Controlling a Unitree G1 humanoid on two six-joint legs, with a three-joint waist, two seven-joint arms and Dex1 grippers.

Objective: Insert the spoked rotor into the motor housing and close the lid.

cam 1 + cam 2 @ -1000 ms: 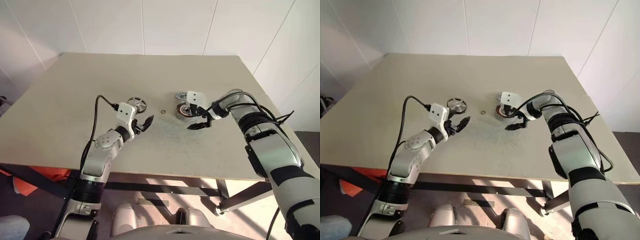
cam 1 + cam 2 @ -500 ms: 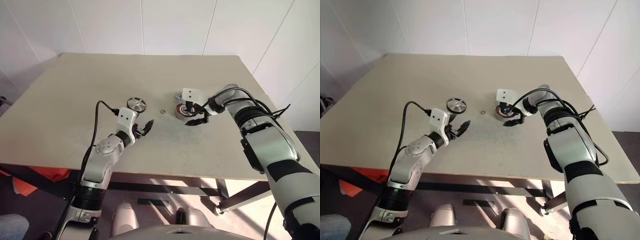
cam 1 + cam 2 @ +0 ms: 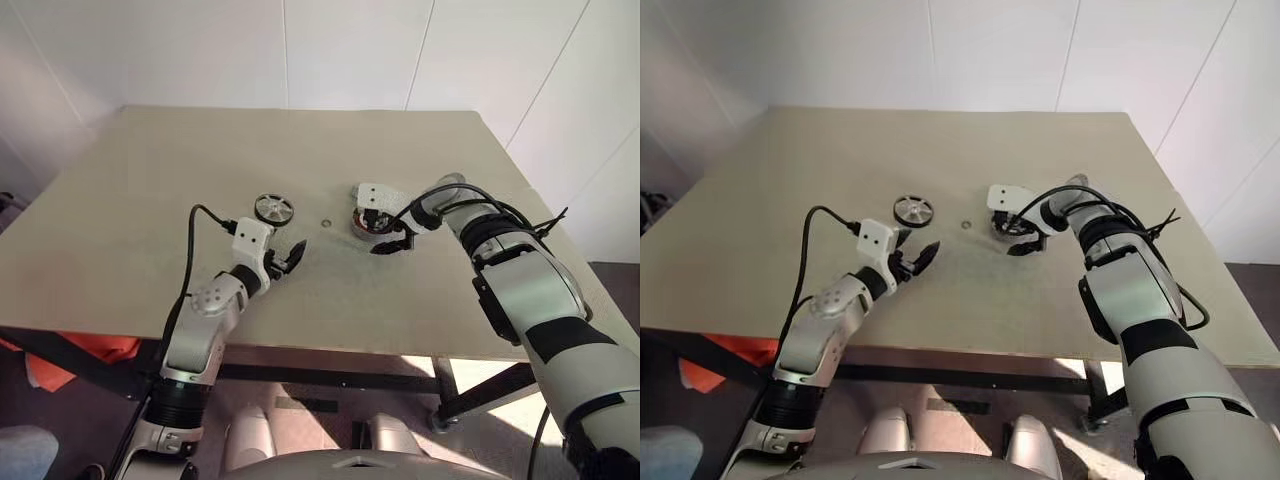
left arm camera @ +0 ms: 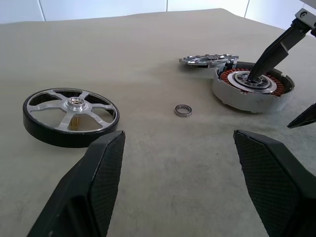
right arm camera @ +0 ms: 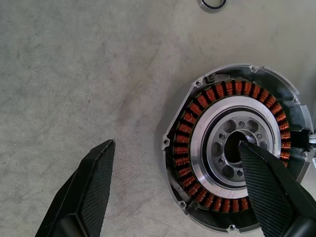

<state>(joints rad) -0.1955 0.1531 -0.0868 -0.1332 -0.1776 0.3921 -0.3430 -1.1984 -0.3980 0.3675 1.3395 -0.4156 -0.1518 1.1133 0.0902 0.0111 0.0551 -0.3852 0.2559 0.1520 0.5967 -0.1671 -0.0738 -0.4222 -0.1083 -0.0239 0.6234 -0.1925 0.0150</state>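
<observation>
The motor housing, a silver puck with copper windings, lies on the table right of centre. My right gripper is open over it. One fingertip points into the housing's central hole and the other finger hangs over bare table beside the housing. The spoked rotor, dark-rimmed with silver spokes, lies flat to the left of the housing. My left gripper is open and empty, low over the table just short of the rotor. The notched lid lies behind the housing.
A small loose metal ring lies on the table between rotor and housing. The beige table has white walls behind it. My left arm's black cable loops above the tabletop.
My right gripper has turned and edged left over the housing, bringing one fingertip to its centre. The left gripper, rotor, lid and ring have stayed put.
</observation>
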